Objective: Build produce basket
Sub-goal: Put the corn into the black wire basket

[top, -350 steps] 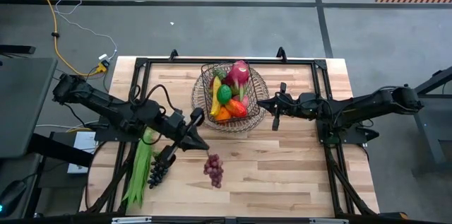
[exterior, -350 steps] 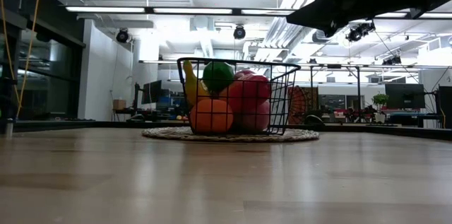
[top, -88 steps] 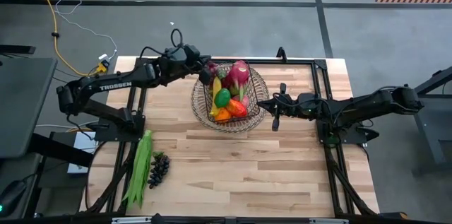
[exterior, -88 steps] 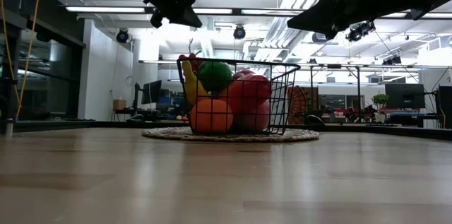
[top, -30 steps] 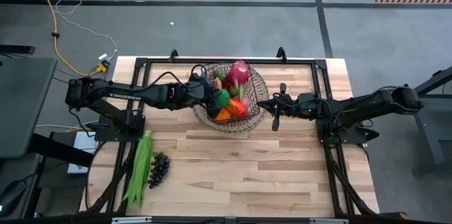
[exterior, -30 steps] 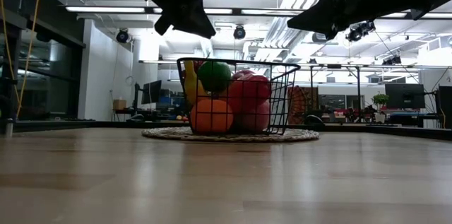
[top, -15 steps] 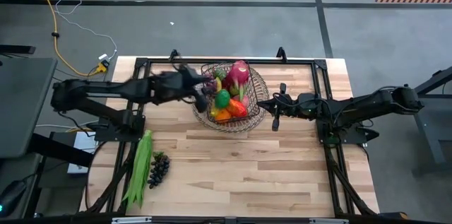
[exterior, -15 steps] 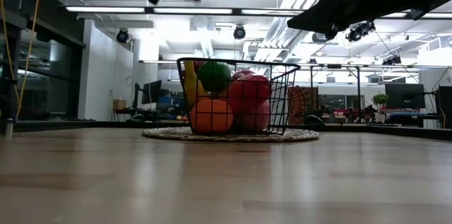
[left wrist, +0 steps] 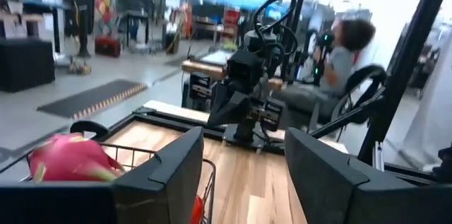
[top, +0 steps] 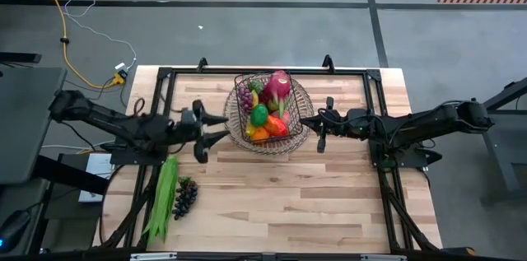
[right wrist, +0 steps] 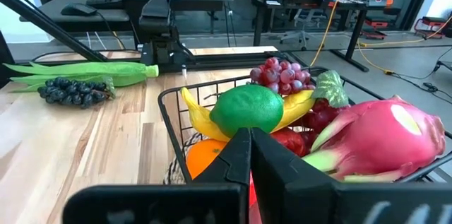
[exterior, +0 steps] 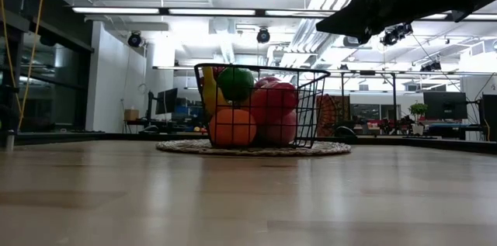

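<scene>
High view: left gripper [top: 216, 128] open, just beside basket [top: 240, 118] rim.

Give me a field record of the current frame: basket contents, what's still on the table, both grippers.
basket: wire-mesh basket on a round woven tray
in basket: purple grapes, dragon fruit, green fruit, banana, orange
still on table: green corn in its husk, dark grapes, lying side by side
left gripper: open, empty, left of the basket
right gripper: shut, empty, at the basket's right side
</scene>
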Controlling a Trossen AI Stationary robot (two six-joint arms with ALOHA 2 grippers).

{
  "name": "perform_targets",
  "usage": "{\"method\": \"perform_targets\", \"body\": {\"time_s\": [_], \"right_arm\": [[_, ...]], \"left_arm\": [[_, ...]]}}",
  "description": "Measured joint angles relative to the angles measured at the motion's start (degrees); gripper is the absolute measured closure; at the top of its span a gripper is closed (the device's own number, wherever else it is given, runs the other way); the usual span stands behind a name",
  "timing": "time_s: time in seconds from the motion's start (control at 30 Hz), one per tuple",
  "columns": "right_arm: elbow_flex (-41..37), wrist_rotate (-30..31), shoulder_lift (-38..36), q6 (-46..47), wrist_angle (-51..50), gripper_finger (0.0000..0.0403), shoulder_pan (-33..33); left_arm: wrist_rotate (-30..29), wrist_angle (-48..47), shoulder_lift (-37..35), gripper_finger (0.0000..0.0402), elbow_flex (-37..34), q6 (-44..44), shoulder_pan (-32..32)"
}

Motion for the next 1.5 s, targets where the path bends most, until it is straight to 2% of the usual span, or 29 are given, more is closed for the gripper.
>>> {"method": "perform_targets", "body": {"time_s": [0.13, 0.23, 0.57, 0.97, 1.1, 1.23, 1.37, 1.5], "right_arm": [[0.00, 0.01, 0.00, 0.02, 0.28, 0.0402, -0.01], [0.00, 0.01, 0.00, 0.02, 0.36, 0.0402, -0.02], [0.00, -0.01, 0.01, 0.03, 0.41, 0.0402, -0.01], [0.00, -0.01, 0.00, 0.00, 0.41, 0.0402, -0.02], [0.00, -0.01, 0.02, 0.02, 0.41, 0.0402, 0.00], [0.00, -0.01, 0.00, 0.02, 0.41, 0.0402, 0.00], [0.00, -0.01, 0.00, 0.04, 0.43, 0.0402, -0.01], [0.00, -0.01, 0.00, 0.04, 0.43, 0.0402, 0.00]], "left_arm": [[-4.77, 12.37, -2.62, 0.0212, -9.60, 2.24, -4.26], [-7.13, 16.71, -4.44, 0.0212, -12.15, 5.11, -5.14], [-6.89, 9.84, -5.94, 0.0212, -12.46, 6.88, -4.90], [-6.77, 9.93, -5.94, 0.0212, -12.48, 5.51, -4.90], [-4.55, 9.91, -5.92, 0.0211, -12.48, 5.84, -4.92], [-7.42, 9.90, -5.92, 0.0194, -12.46, 5.20, -4.91], [-8.94, 3.12, -5.92, 0.0155, -9.31, 3.41, -4.87], [-9.96, -14.74, -5.83, 0.0109, -2.68, -3.58, -4.00]]}}
